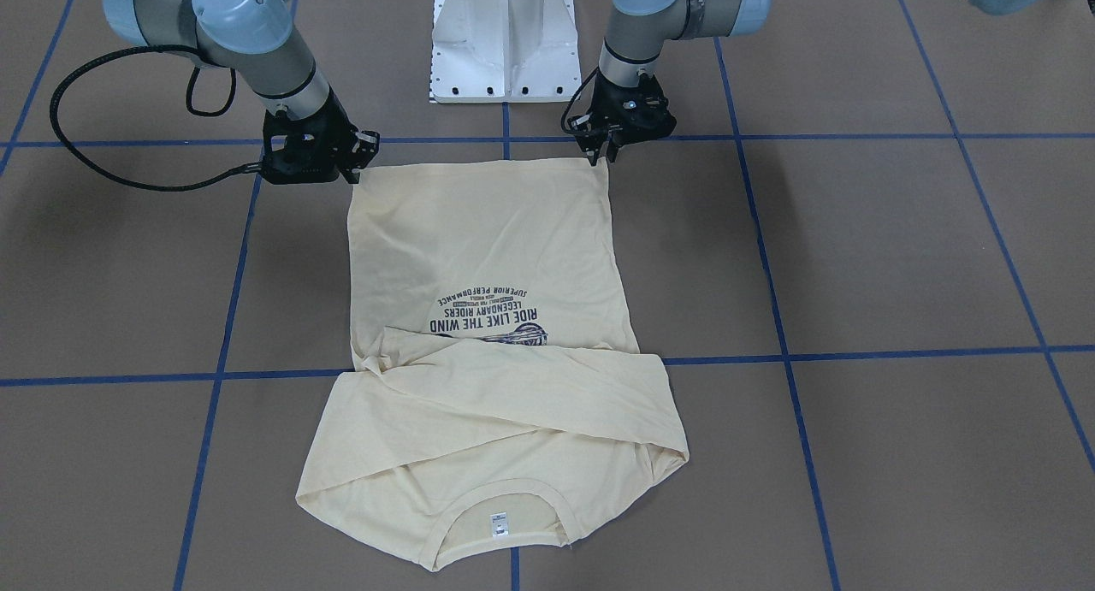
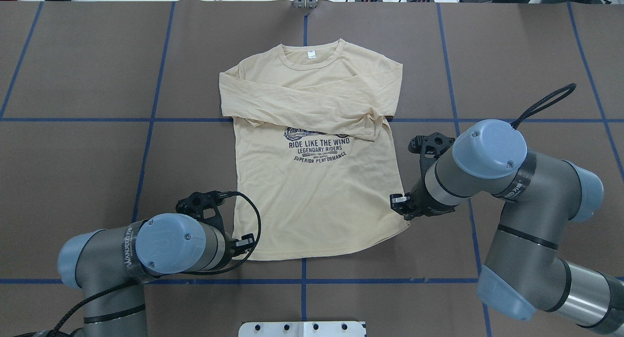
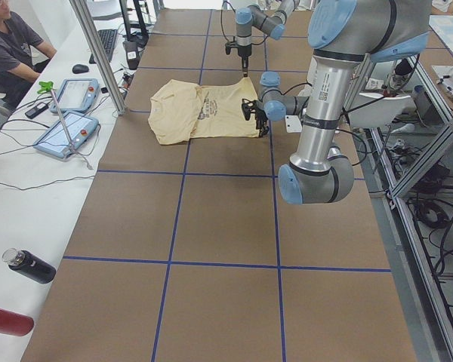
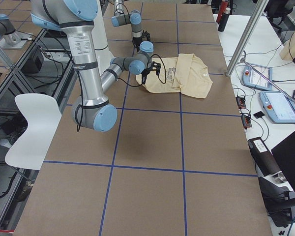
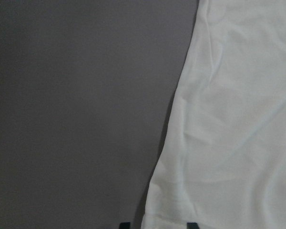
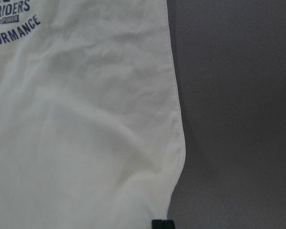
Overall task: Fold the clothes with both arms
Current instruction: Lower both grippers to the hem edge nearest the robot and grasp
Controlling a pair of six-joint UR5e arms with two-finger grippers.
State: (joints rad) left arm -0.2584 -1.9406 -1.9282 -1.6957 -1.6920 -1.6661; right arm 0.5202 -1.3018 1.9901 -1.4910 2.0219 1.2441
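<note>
Cream long-sleeved T-shirt (image 2: 312, 190) flat on table (image 2: 97, 156), sleeves crossed over chest, collar at far side, left gripper (image 1: 603, 155) at near-left hem corner, jaws apart astride the edge, right gripper (image 1: 355, 174) at near-right corner, jaws pressed together

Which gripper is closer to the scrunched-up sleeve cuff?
Right. The right gripper is at the T-shirt's hem corner on the sleeve cuff's side; the left gripper is at the opposite hem corner.
</note>
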